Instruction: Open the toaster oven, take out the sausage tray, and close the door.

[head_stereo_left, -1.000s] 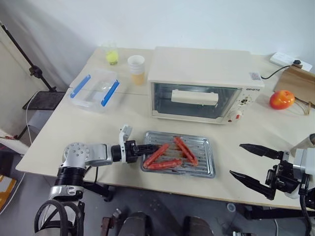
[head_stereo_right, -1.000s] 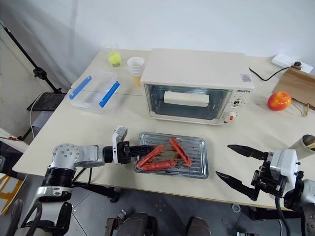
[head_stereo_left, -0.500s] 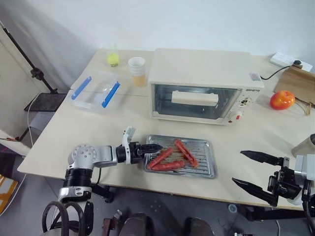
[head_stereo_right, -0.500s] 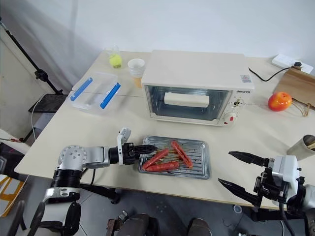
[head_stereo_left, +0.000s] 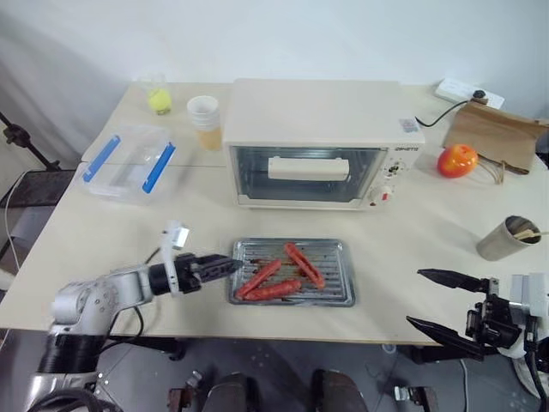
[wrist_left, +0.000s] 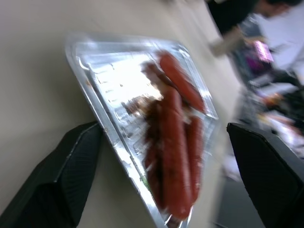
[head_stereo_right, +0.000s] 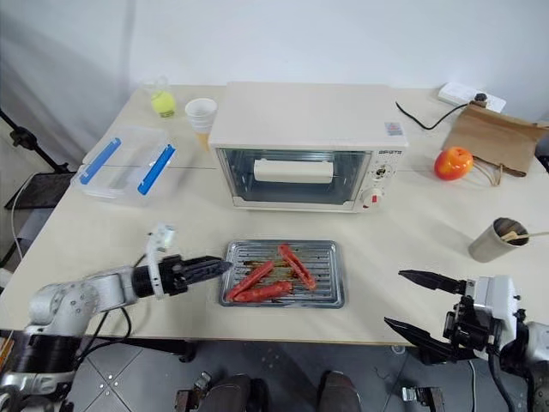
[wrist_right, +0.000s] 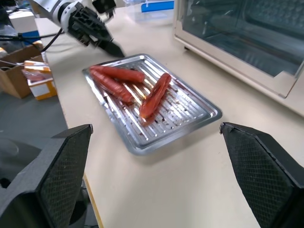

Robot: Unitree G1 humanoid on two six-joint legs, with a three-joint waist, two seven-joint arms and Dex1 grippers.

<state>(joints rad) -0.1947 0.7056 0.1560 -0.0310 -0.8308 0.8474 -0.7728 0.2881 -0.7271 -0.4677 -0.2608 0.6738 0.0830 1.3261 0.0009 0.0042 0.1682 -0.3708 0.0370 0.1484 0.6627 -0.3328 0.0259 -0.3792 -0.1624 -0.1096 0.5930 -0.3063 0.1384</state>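
Observation:
The cream-white toaster oven (head_stereo_left: 316, 137) stands at the middle of the table, its glass door (head_stereo_left: 307, 174) closed with the bar handle across it. In front of it lies the silver sausage tray (head_stereo_left: 330, 292), flat on the table with three reddish sausages (head_stereo_left: 276, 279). My left gripper (head_stereo_left: 230, 266) lies level at the tray's left edge, open, its fingers spread to either side of the tray's near corner (wrist_left: 90, 71) and holding nothing. My right gripper (head_stereo_left: 416, 298) hangs open and empty over the table near its front edge, to the right of the tray.
A clear plastic box with blue clips (head_stereo_left: 127, 163), a paper cup (head_stereo_left: 203, 112) and a glass (head_stereo_left: 155, 90) sit at the back left. An orange-red fruit (head_stereo_left: 456, 160), a brown paper bag (head_stereo_left: 497, 137) and a metal cup (head_stereo_left: 508, 238) stand on the right.
My left gripper, shut on the tray's left rim a second ago, has opened and drawn back to the left. The whole picture has shifted with the camera.

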